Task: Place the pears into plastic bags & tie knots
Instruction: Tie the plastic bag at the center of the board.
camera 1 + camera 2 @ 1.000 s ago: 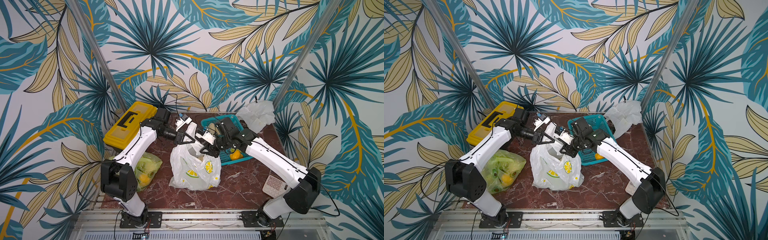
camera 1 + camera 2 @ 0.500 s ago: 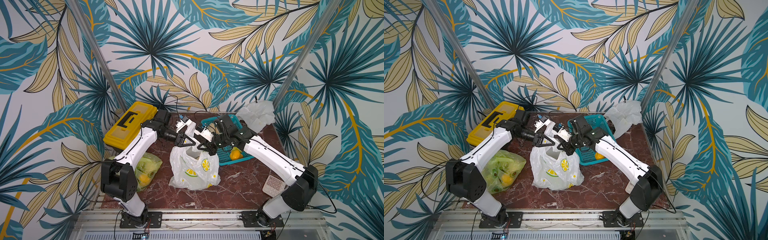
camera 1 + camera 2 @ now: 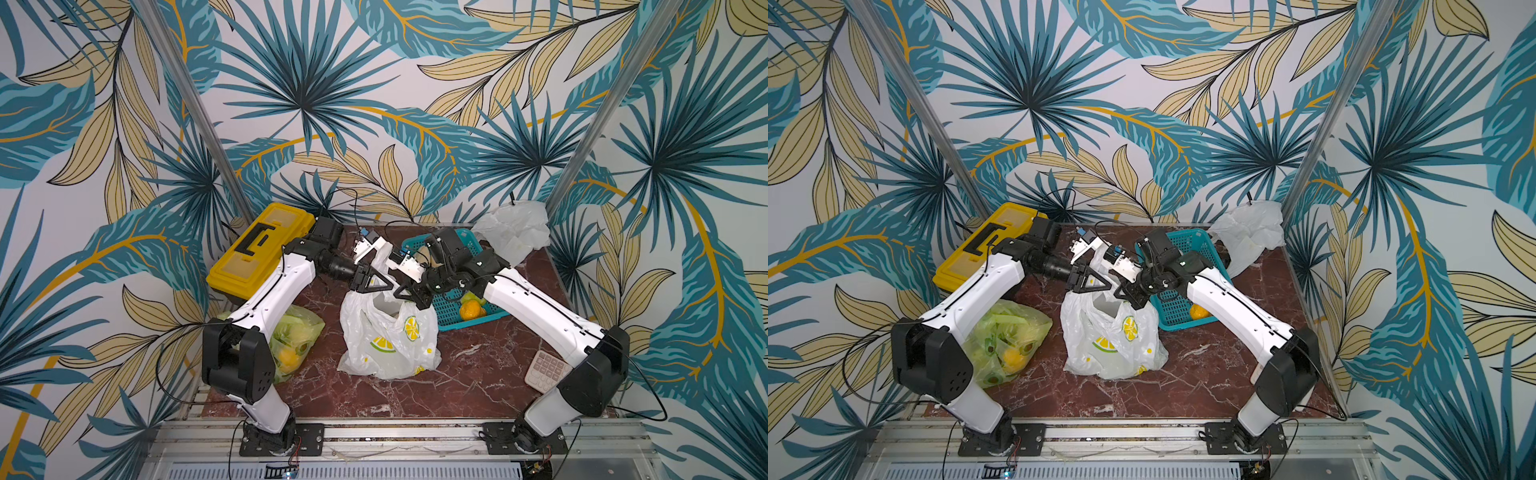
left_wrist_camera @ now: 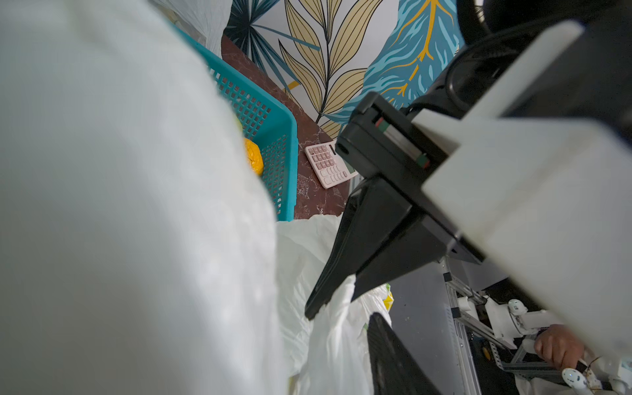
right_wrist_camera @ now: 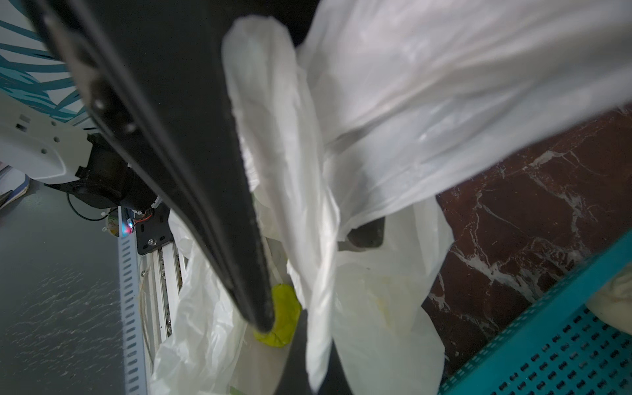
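Right gripper (image 3: 405, 293) is pressed together on 1 handle of the lemon-print bag (image 3: 388, 336). The left gripper (image 3: 380, 286), jaws apart, sits at the opposite handle with no confirmed hold. The bag stands open-mouthed on the marble table (image 3: 478, 374), between the lime-green bag (image 3: 295, 336) and the teal basket (image 3: 451, 316). Its film looks thin, limp and slippery, and probably bottom-heavy with fruit, so bunched handles offer the best purchase. Only the right wrist view reveals a green pear (image 5: 282, 318) inside. Only the top views show the bag's place on the table.
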You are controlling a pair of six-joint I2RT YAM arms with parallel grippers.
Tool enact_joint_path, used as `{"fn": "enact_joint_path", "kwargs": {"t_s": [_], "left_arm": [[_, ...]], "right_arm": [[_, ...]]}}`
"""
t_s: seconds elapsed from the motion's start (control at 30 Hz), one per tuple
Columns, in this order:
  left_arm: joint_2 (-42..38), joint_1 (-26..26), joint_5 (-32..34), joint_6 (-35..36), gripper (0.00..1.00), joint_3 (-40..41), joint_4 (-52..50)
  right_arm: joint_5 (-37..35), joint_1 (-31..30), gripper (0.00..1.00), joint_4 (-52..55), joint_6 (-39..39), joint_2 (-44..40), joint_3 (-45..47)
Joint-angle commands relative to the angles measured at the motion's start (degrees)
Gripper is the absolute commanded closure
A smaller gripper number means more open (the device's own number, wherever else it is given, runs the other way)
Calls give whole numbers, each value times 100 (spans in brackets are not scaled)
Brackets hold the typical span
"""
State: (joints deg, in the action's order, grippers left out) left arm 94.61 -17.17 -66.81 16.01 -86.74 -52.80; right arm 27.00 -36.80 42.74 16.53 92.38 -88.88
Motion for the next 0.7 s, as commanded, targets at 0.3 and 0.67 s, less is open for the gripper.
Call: {"fn": "enact_joint_path", "kwargs": {"t_s": [0.3, 0.67], "left_arm": [[86, -56, 499, 66, 94, -213, 15], [201, -260, 1258, -247, 89, -493, 24]], "right_arm": [[244, 355, 54, -1004, -1634, -484, 234], [469, 491, 36, -2782, -4391, 143, 89]]}}
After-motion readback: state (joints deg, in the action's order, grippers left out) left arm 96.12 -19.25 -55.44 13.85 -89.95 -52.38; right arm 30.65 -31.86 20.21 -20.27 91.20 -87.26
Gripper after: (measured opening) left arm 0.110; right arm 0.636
